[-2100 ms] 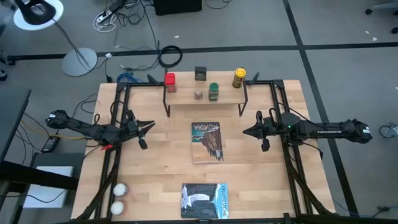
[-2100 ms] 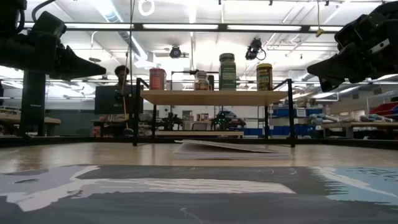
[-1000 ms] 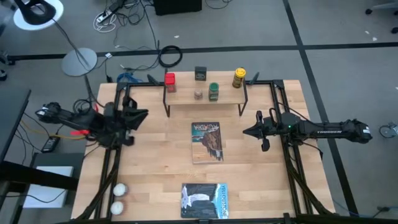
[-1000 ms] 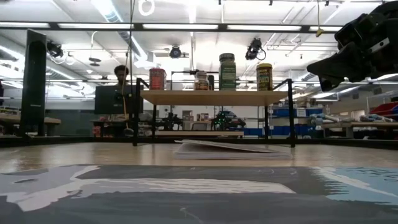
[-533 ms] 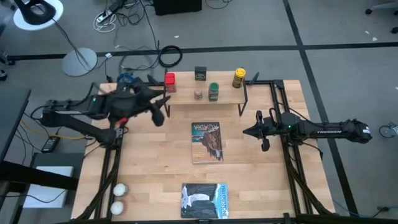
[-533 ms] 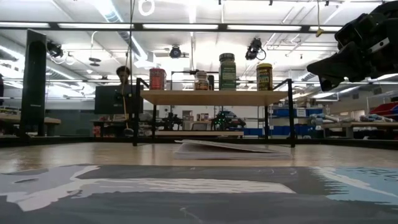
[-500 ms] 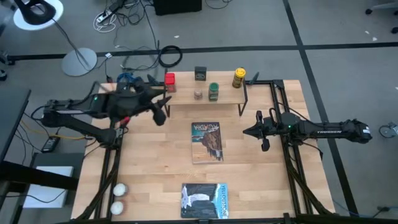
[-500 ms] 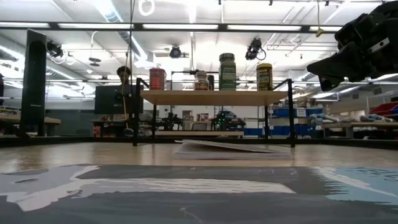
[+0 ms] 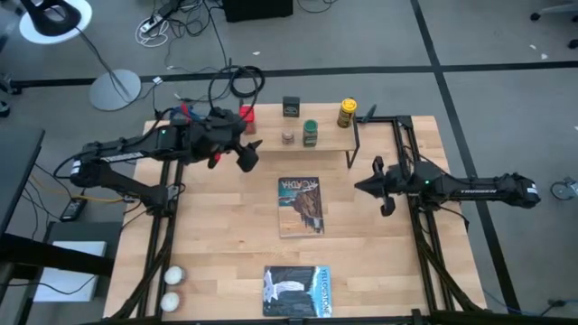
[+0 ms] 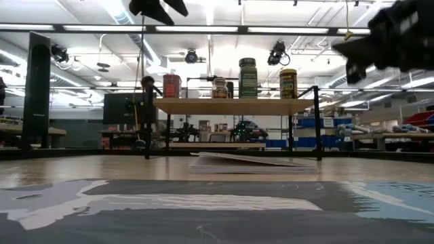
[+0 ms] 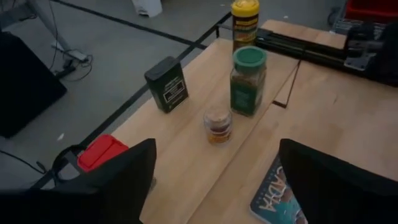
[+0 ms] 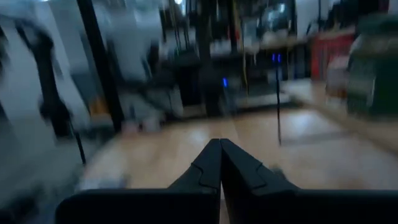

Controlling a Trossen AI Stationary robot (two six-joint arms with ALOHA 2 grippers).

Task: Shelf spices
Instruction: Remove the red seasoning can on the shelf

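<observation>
The shelf (image 9: 327, 143) stands at the table's far edge, and the spices stand upright on their bases on it. They are a red tin (image 11: 102, 153), a dark square tin (image 11: 166, 84), a tiny pale jar (image 11: 217, 124), a green jar (image 11: 249, 81) and a yellow-lidded jar (image 11: 245, 18). My left gripper (image 9: 249, 153) hangs open above the shelf's left end, near the red tin (image 9: 246, 112), and touches nothing. It shows high up in the low view (image 10: 159, 7). My right gripper (image 9: 359, 188) is shut and holds nothing. It hovers right of the upper book.
A book (image 9: 301, 206) lies mid-table. A second book (image 9: 297, 291) lies at the near edge. Two white balls (image 9: 171, 287) sit at the near left corner. Black frame rails (image 9: 163, 226) run along both sides of the table.
My left gripper has swung from the table's left side toward the far edge and the right, rising, and now hangs by the shelf's left end. My right gripper has risen a little. The spices have stayed in place.
</observation>
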